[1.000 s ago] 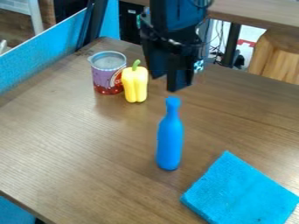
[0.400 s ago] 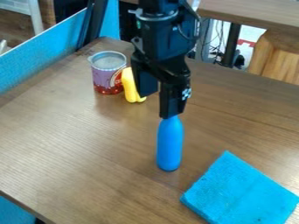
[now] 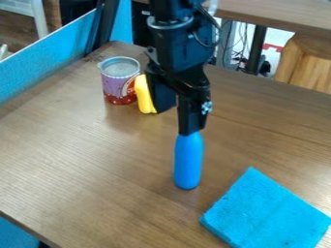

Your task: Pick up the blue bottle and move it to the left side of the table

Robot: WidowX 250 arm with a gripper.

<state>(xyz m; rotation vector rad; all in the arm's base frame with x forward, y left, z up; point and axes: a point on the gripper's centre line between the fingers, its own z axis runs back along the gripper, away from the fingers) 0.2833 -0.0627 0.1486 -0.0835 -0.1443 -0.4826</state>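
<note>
The black gripper (image 3: 176,122) hangs down over the middle of the table, its two fingers standing apart. Directly below is a blue bottle (image 3: 188,162), upright on the wood. One finger covers the bottle's neck and top, so whether it touches them is hard to tell. Behind and to the left, a yellow pepper (image 3: 144,97) is partly hidden by the other finger. Beside the pepper stands a purple and red can (image 3: 119,83) with an open top. A folded blue cloth (image 3: 265,210) lies to the right and in front of the bottle.
The brown wooden table (image 3: 84,160) has a blue panel (image 3: 48,58) along its back left edge. Beyond its far edge are a second wooden surface (image 3: 278,14), dark legs, cables and a wooden stool (image 3: 310,63).
The gripper has come down and towards the camera, from behind the bottle to over its neck, with a slight further drop lately. The bottle, pepper, can and cloth have stayed put.
</note>
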